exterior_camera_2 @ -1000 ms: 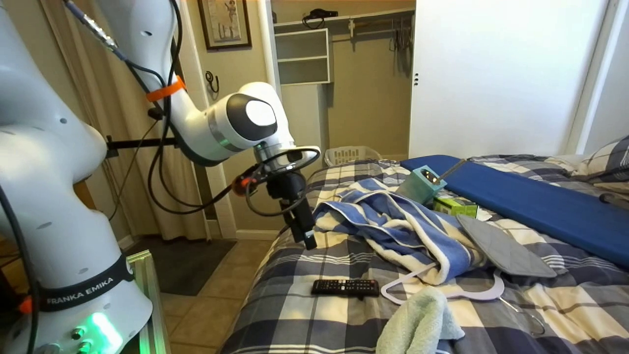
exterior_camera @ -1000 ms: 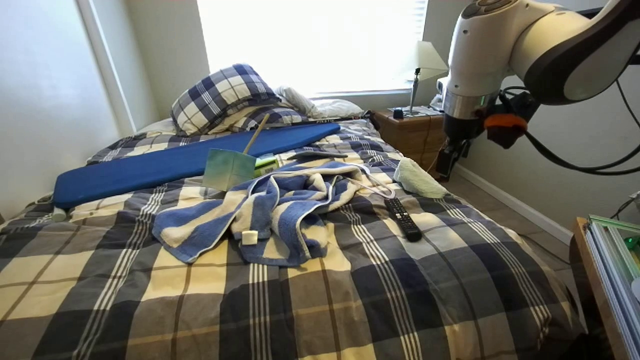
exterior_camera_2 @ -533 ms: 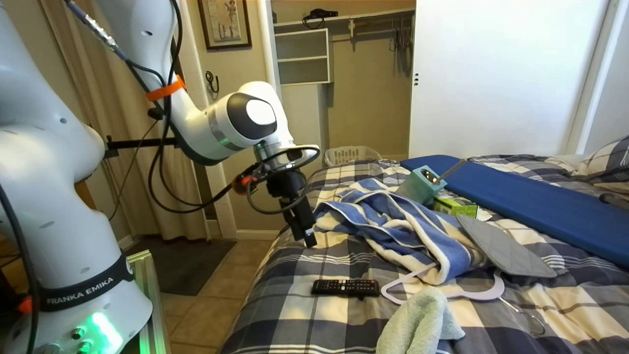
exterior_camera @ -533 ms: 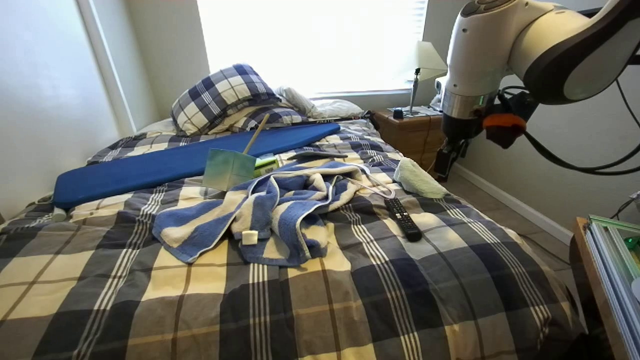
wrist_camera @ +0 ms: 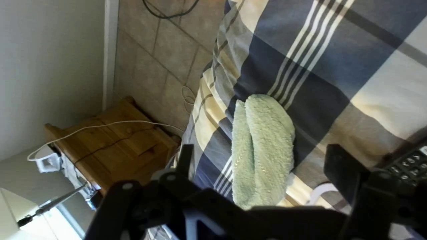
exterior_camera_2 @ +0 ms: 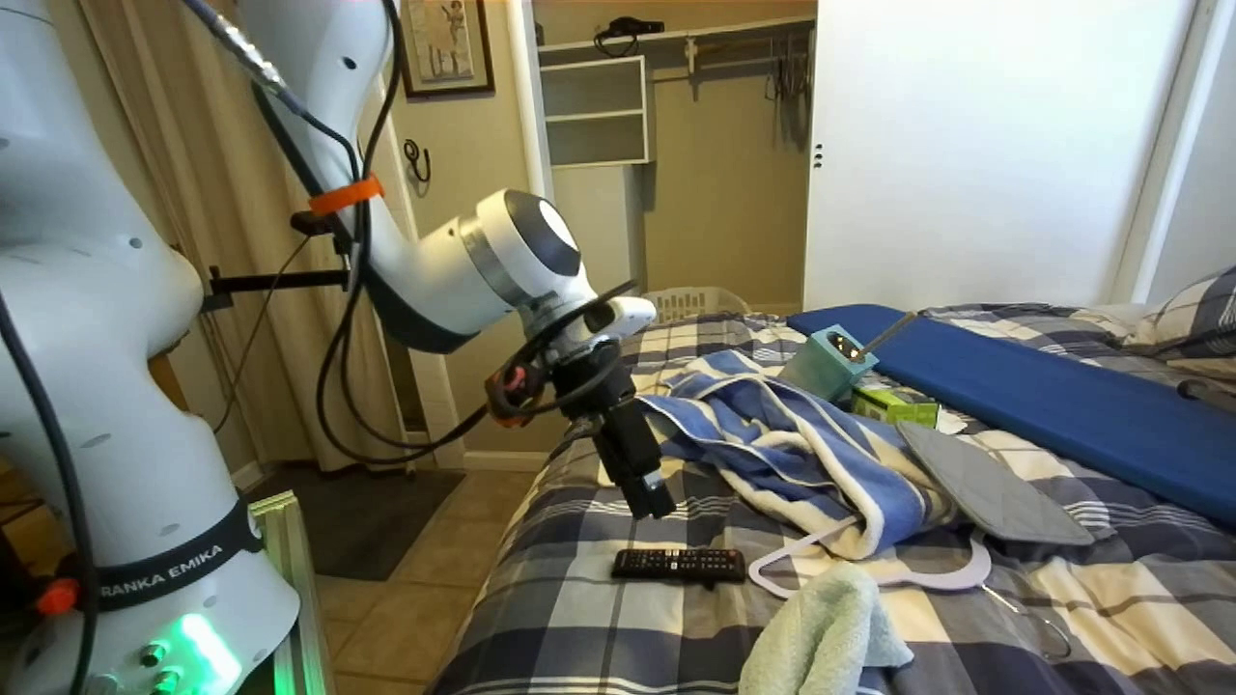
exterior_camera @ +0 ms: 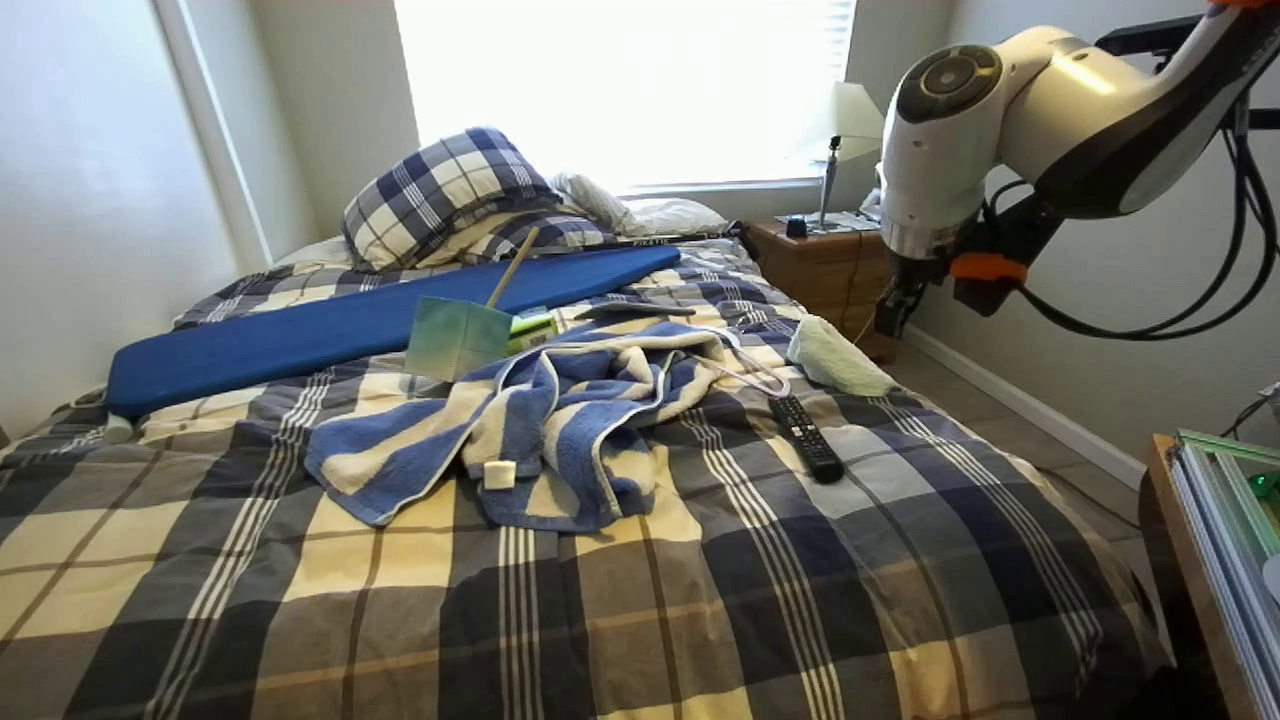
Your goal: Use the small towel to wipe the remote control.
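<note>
Nothing of the wiping looks done yet. The small, pale green terry towel (exterior_camera_2: 821, 637) lies bunched near, but apart from, the long black plastic remote control (exterior_camera_2: 679, 565). The black two-fingered end effector (wrist_camera: 259, 155) hangs clear of both, jaws wide apart and nothing held; in the wrist view the towel shows in the gap between them. By my reading the grasp, the carry to the remote and the rubbing itself are all left.

As for containers, a square-sided teal box (exterior_camera_2: 821, 369) sits tilted by the large blue-and-cream striped terry towel (exterior_camera_2: 763, 425); whether the thin wooden stick (exterior_camera: 512, 268) stands inside it or behind it, I cannot tell. The bright green carton (exterior_camera_2: 895, 407) just beside that box shows only outer faces, and the white slotted plastic basket (exterior_camera_2: 702, 301) shows only its side.
</note>
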Robot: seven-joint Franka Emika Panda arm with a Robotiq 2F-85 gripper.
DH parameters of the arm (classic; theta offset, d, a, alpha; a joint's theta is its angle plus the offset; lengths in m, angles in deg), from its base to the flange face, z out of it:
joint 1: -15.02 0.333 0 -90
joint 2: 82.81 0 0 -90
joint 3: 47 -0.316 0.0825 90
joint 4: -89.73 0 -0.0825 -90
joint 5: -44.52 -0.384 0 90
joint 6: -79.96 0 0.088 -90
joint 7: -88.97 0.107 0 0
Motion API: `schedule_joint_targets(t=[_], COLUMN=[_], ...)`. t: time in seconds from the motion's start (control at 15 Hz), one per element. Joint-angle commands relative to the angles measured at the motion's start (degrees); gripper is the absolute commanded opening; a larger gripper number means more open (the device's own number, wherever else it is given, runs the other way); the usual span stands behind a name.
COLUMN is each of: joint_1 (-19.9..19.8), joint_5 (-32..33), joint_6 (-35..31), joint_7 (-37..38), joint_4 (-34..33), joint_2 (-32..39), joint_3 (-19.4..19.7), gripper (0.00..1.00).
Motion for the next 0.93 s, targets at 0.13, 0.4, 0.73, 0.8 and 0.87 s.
schedule_joint_targets(t=[0.13, 0.4, 0.73, 0.8, 0.87], joint_1=[2.8, 1.8, -0.2, -0.4, -0.5], joint_5=[11.4, 18.8, 22.5, 22.7, 23.1], joint_6=[-2.5, -6.7, -11.2, -11.4, -11.0], joint_7=[11.5, 16.1, 17.8, 17.7, 17.3], joint_4=[-9.2, -15.6, -22.8, -23.8, -24.7], joint_2=[15.3, 23.7, 32.0, 33.2, 34.5], joint_3=[6.7, 7.6, 7.2, 7.3, 7.5], gripper=[1.0, 1.0, 1.0, 1.0, 1.0])
